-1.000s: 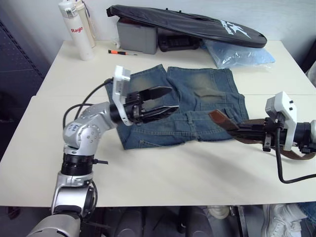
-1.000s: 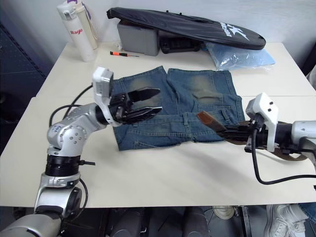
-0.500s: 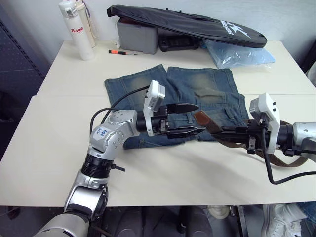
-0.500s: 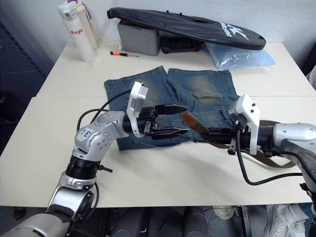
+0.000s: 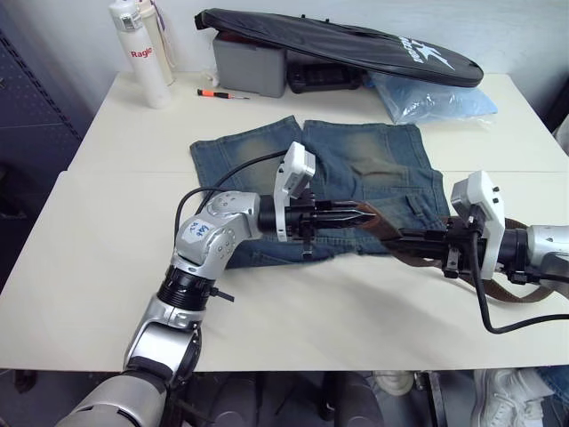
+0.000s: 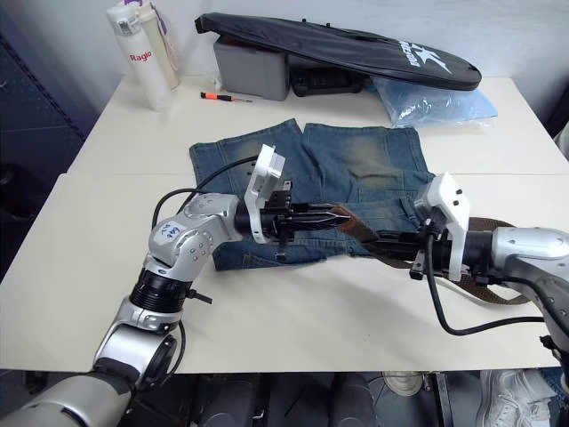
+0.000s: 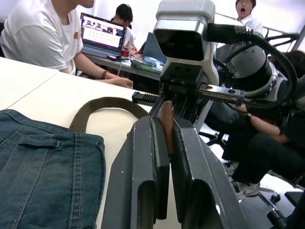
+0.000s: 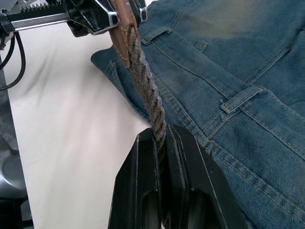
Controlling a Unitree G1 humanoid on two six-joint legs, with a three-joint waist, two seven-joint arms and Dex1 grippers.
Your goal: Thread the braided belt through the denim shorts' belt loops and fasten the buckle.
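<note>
On the table lies one pair of denim shorts. Above its waistband, two grippers pinch one braided belt: left gripper squeezes the tan tip, right gripper the strap. One bottle reads "Ragie".

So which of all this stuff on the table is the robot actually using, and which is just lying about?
In use:
- dark brown braided belt with tan leather tip, pinched in both the left claw and the right claw
- faded blue denim shorts
- denim belt loop on the waistband

Lying about:
- white bottle
- long black bag
- grey case
- orange-handled screwdriver
- blue plastic bag
</note>
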